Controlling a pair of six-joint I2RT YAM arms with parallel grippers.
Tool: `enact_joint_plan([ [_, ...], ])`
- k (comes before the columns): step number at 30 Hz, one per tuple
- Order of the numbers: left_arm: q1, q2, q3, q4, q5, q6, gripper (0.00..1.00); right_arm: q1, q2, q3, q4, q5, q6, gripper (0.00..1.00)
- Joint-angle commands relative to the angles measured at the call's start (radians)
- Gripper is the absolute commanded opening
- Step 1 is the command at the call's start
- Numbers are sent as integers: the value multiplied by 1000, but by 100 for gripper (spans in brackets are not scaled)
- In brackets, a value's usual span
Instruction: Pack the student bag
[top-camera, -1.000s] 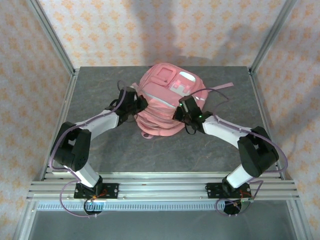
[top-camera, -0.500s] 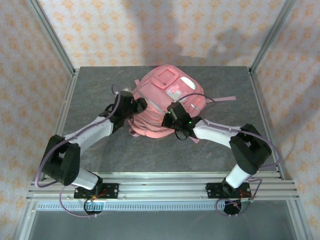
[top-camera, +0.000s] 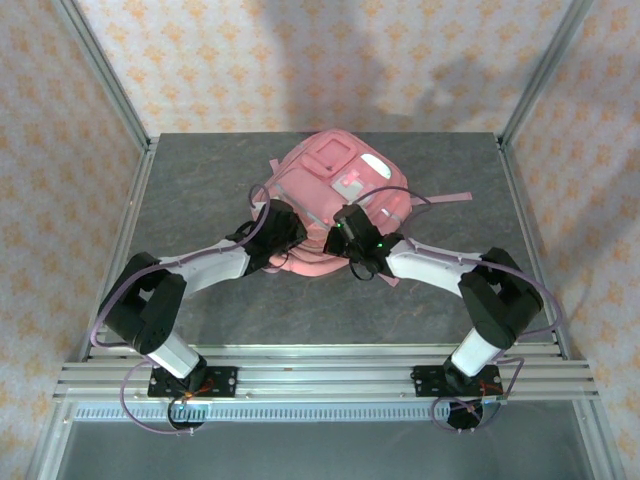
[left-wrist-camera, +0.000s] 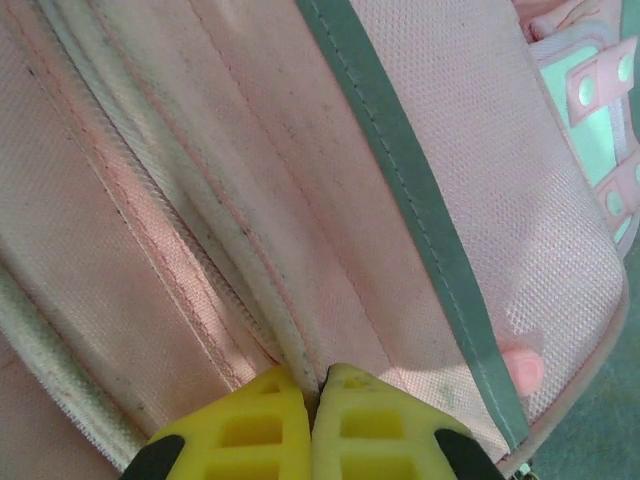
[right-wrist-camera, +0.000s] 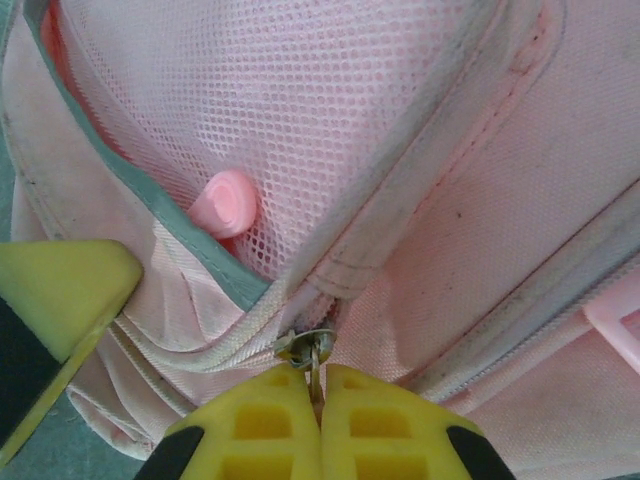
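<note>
The student bag (top-camera: 335, 185), a large pink backpack with grey trim, lies on the grey table with its front pockets up. My left gripper (top-camera: 287, 240) is at the bag's near left edge. In the left wrist view this gripper (left-wrist-camera: 318, 376) is shut, with a pale ridge of the bag's zip seam (left-wrist-camera: 290, 345) pinched between its tips. My right gripper (top-camera: 346, 236) is close beside it at the near edge. In the right wrist view it (right-wrist-camera: 318, 378) is shut on the metal zipper pull (right-wrist-camera: 309, 348).
A rounded pink object (right-wrist-camera: 226, 203) sits on the outside of the bag's mesh side pocket. A pink strap (top-camera: 452, 196) trails off to the right. A yellow finger of the left gripper (right-wrist-camera: 60, 290) stands close to the right one. Bare table (top-camera: 200, 180) surrounds the bag inside the metal frame.
The left gripper moved a short way toward the near edge next to the right gripper and shut on the seam. The right gripper moved left earlier and has moved only a little since.
</note>
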Motion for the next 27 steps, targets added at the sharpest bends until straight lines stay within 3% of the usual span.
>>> enact_joint_plan([
  [1, 43, -4, 9, 9, -83, 16, 0, -47, -22, 25, -62, 79, -4, 0],
  [8, 75, -11, 16, 11, -73, 40, 0, -68, -4, 51, -53, 40, 0, 4],
  [13, 105, 24, 76, -1, -69, 62, 0, -71, 10, 96, -80, 62, -1, 34],
  [24, 149, 148, 292, -79, -66, 130, 1, -129, 19, 184, -139, 77, -35, 40],
  [27, 151, 112, 278, -82, -58, 147, 35, -137, -34, 185, -163, 106, -65, 55],
])
